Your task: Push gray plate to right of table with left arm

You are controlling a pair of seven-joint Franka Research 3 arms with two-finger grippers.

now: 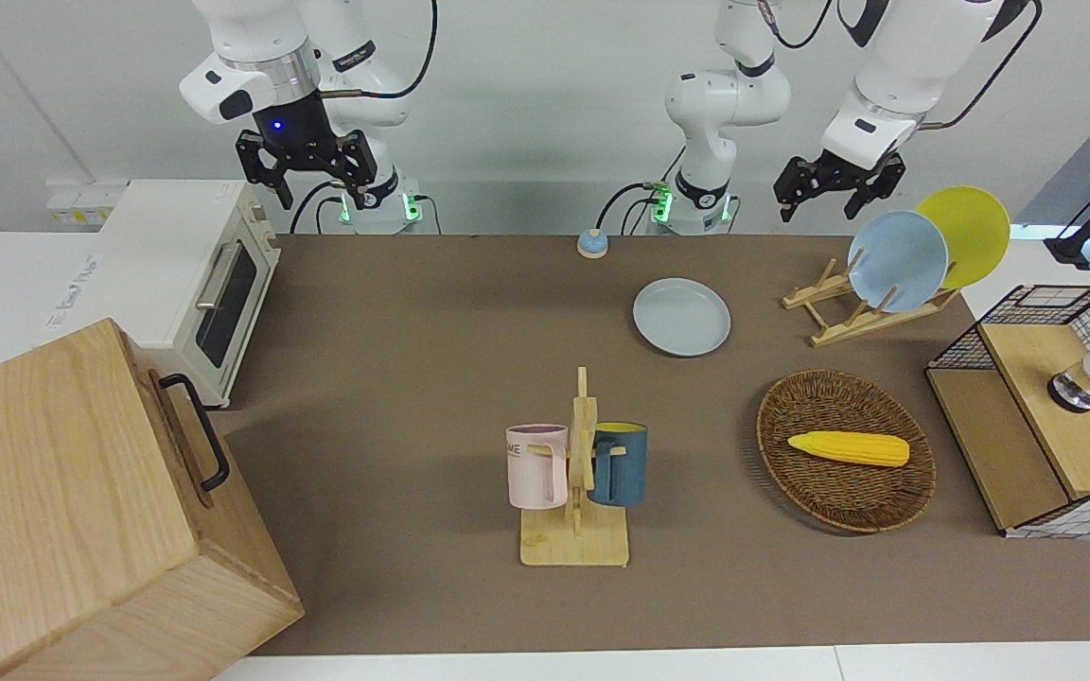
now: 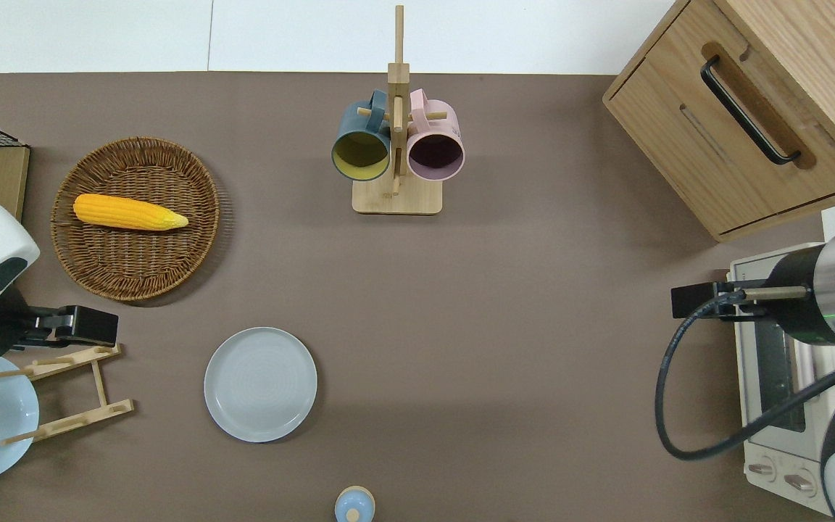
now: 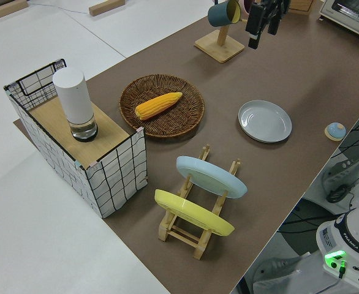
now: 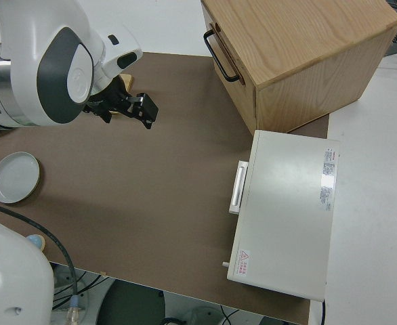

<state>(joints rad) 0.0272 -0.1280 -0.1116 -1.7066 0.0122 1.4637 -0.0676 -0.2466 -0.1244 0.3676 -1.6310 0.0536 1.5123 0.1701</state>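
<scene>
The brown counter (image 2: 504, 304) holds a gray plate (image 2: 260, 383), a basket (image 2: 135, 272), a mug stand (image 2: 397, 197), and a plate rack (image 2: 40, 369).

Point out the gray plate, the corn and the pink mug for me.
gray plate (image 2: 260, 383): overhead view, middle of its flat well.
corn (image 2: 127, 212): overhead view, middle of the cob.
pink mug (image 1: 536, 465): front view, its outer wall.

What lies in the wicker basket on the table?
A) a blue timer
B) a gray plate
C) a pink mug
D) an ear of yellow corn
D: an ear of yellow corn lies across the wicker basket; the gray plate sits flat on the table, nearer the robots.
</scene>
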